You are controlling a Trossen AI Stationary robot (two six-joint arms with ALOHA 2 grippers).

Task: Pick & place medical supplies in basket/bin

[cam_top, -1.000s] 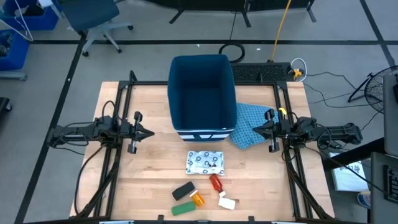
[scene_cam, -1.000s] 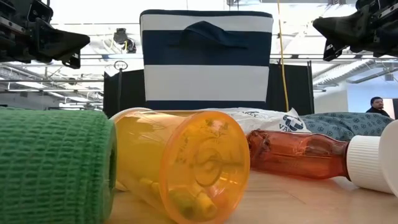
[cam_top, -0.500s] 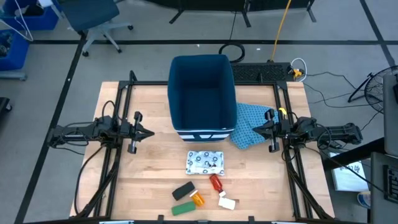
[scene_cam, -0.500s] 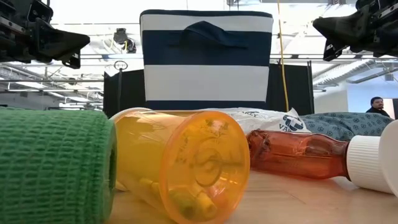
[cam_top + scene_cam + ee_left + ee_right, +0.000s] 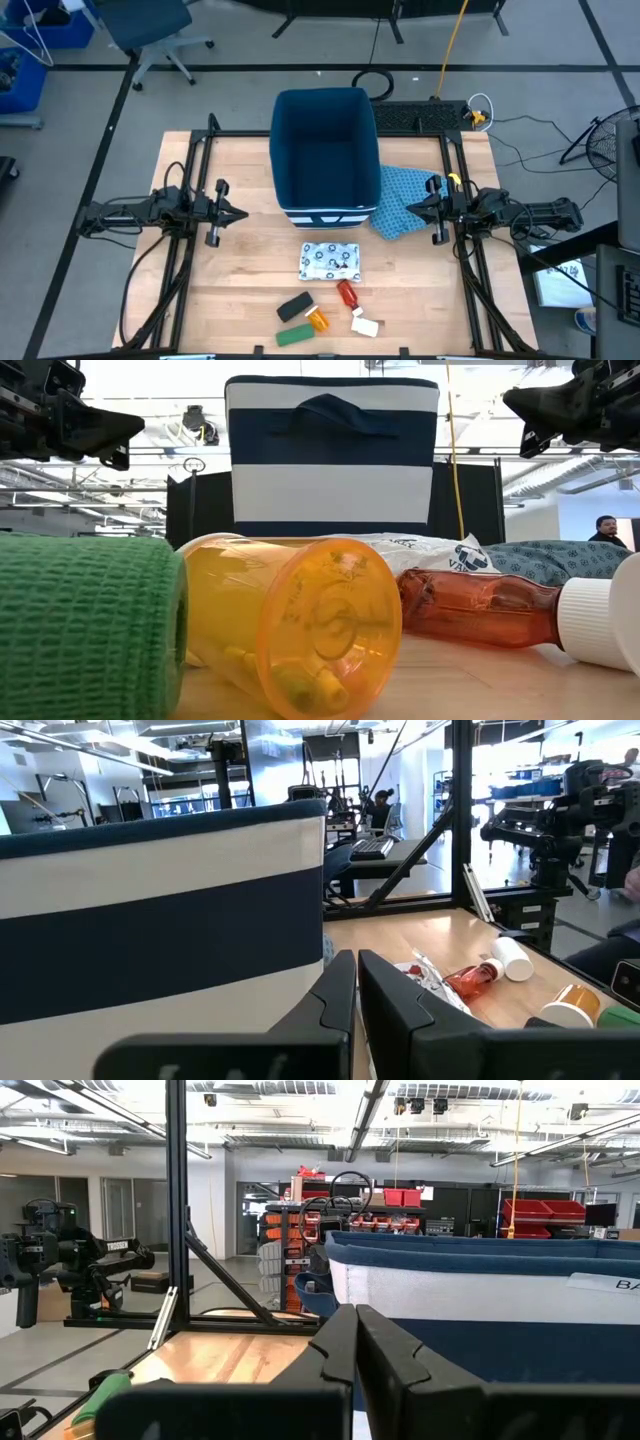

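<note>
The deep dark-blue bin (image 5: 325,155) with a white-striped base stands at the table's far middle. The flat white blue-patterned packet lies just in front of the bin; near the front edge lie the other supplies: the red bottle (image 5: 347,293), black block (image 5: 295,306), green block (image 5: 293,335), orange vial (image 5: 317,320) and small white piece (image 5: 365,326). My left gripper (image 5: 243,214) hovers shut left of the bin; my right gripper (image 5: 411,209) hovers shut to its right, above the blue patterned cloth (image 5: 402,200). The low view shows the green block (image 5: 90,625), vial (image 5: 290,625) and bottle (image 5: 480,610) up close.
A blue patterned cloth lies against the bin's right side. Black frame rails (image 5: 190,240) run along both table sides. Bare wood (image 5: 250,260) stretches between the grippers and the supplies. A person (image 5: 606,528) sits far off in the room.
</note>
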